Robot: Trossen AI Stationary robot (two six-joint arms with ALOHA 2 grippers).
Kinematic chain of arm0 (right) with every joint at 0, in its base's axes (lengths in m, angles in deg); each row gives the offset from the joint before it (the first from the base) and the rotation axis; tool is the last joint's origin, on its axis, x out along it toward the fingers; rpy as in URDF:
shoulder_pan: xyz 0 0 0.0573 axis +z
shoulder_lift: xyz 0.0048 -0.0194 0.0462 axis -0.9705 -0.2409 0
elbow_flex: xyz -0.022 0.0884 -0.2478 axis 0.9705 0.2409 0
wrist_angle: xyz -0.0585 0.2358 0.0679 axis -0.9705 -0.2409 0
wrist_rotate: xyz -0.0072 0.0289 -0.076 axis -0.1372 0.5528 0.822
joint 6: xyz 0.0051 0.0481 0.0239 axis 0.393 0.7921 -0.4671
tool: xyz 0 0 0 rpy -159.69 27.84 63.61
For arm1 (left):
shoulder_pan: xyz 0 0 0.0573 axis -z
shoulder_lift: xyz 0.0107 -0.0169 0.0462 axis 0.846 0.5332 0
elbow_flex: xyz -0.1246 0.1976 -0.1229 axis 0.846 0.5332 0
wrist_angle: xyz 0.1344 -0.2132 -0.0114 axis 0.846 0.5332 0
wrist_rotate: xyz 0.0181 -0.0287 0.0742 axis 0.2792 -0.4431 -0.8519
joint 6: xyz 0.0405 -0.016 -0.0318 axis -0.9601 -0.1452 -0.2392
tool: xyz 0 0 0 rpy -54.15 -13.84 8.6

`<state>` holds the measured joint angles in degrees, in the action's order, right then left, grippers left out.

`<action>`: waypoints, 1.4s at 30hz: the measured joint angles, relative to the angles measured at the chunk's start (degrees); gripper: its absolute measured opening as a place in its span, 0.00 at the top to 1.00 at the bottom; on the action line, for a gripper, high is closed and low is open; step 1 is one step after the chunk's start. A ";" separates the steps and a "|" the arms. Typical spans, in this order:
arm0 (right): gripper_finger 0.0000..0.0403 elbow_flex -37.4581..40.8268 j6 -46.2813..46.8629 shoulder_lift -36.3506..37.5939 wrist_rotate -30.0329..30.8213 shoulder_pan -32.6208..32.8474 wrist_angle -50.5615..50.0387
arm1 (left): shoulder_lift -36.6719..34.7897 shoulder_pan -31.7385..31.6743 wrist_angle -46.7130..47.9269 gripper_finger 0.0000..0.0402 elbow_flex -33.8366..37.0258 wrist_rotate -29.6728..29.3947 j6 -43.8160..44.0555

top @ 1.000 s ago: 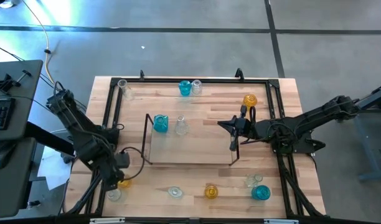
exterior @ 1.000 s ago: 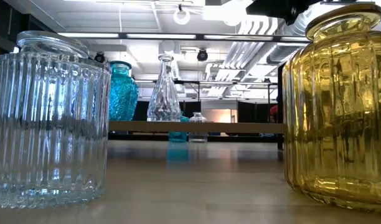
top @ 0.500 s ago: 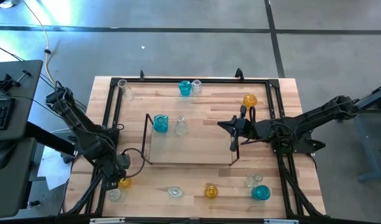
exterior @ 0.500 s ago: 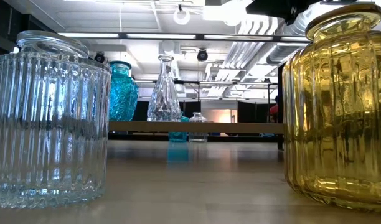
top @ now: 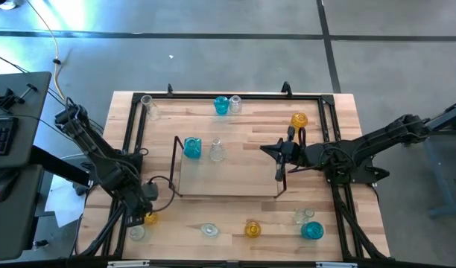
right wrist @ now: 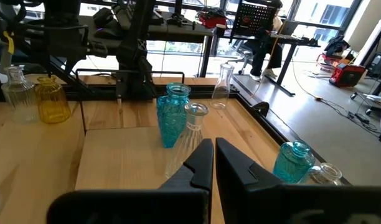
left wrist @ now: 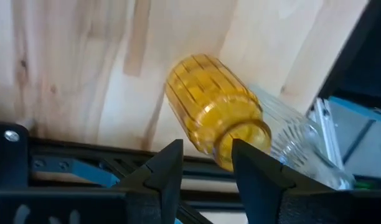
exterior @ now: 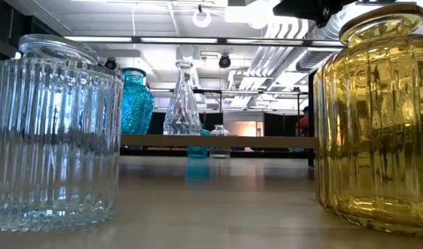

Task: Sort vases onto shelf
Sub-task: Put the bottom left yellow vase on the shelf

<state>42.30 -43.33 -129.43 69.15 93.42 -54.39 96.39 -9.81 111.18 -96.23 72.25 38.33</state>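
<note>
The shelf stands mid-table with a blue vase and a clear vase on its wood board. An amber ribbed vase stands at the near left corner beside a clear vase. My left gripper is open right above that amber vase; in the left wrist view its right fingertip is in front of the vase's mouth without plainly touching it. My right gripper waits shut over the shelf's right end, also shown in its wrist view.
Further vases stand along the far edge: clear, blue, amber. Near the front edge are clear, amber and blue ones. A black frame edges the table. People sit in the room behind.
My left gripper has moved down, coming closer over the amber vase at the near left corner. The vases have stayed where they were.
</note>
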 joint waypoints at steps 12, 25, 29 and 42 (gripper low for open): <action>1.00 0.00 0.04 0.00 0.00 0.00 0.00 | 4.33 0.02 -0.05 0.69 -0.02 -0.18 -4.89; 1.00 0.00 0.07 0.00 0.01 0.00 0.00 | 4.34 -0.02 -0.18 0.97 -0.27 4.78 -9.97; 1.00 0.00 0.46 0.00 0.02 0.00 -0.02 | 3.70 -0.56 0.46 0.99 -3.04 5.81 -9.95; 1.00 0.00 1.42 0.00 -0.01 0.04 -0.04 | 1.62 -8.47 3.52 0.99 -21.44 1.67 -10.78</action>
<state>42.30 -41.91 -129.43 69.14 93.47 -54.43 98.02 -18.29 114.71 -117.67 73.93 27.56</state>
